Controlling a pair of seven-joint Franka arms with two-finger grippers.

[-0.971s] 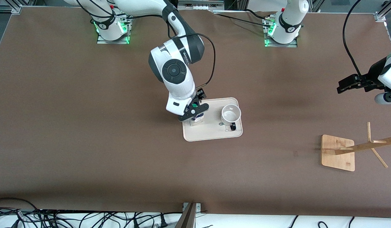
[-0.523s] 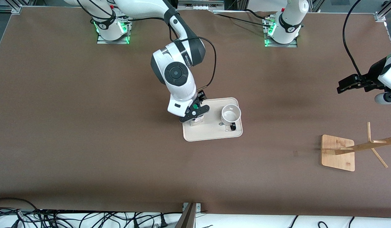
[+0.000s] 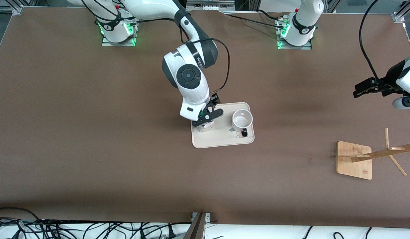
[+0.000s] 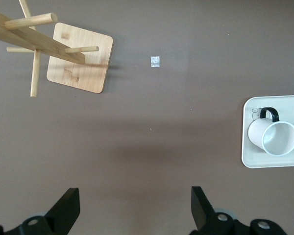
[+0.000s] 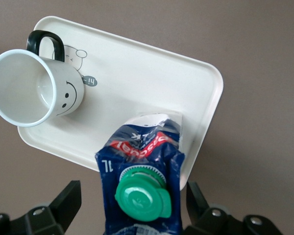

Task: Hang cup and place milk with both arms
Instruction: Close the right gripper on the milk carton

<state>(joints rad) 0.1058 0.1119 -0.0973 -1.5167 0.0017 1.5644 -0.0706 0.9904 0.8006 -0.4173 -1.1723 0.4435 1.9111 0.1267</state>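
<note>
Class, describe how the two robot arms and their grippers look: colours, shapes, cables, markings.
Both arms are glossy white rounded segments with black bands. The right arm has a round dark disc on its joint, small lettering and a looping black cable. Each base glows green. The right gripper and left gripper are black, two-fingered.

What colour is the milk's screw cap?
Green, on the milk; the right wrist view shows it best.

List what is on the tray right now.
On the tray stand the cup and the milk. The open right gripper straddles the milk, covering most of it in the front view.
</note>
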